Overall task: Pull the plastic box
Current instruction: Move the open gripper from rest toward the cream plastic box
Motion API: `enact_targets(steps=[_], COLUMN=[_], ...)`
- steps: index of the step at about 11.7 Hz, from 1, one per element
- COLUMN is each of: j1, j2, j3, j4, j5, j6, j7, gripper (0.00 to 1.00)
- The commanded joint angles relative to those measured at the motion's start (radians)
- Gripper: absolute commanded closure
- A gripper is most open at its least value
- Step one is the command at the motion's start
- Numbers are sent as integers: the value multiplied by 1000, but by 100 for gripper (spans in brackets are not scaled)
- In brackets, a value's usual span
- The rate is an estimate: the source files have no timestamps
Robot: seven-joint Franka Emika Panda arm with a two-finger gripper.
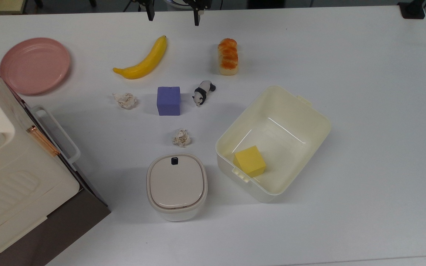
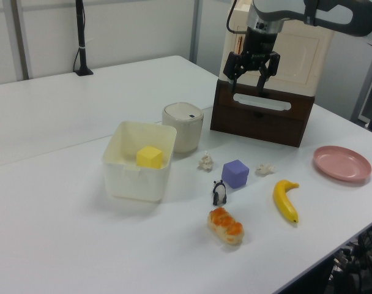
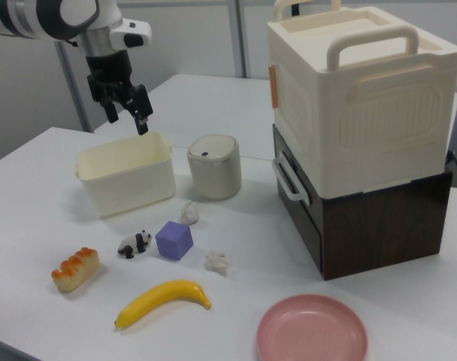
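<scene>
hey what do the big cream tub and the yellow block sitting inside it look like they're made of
The plastic box looks like moulded plastic, glossy: its inner floor shows bright streaks of reflected light and its corners are smoothly rounded. The yellow block looks matte, with no shine and slightly soft edges, possibly foam, though painted wood can't be ruled out.

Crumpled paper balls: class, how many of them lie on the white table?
2. One crumpled paper ball lies at the top view's left of the purple cube. The other paper ball lies between that cube and the lidded beige container. None seems hidden.
</scene>
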Motion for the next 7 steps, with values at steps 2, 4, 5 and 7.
enact_targets(steps=[2, 4, 5, 7], j1=[-1, -5, -7, -5], j2=[-8, -8, -8, -7], j3=[4, -3, -5, -5], j4=[-5, -4, -2, 1], j5=[19, 21, 21, 22], j6=[9, 10, 10, 10], j7=[-42, -45, -45, -48], gripper=[0, 0, 0, 0])
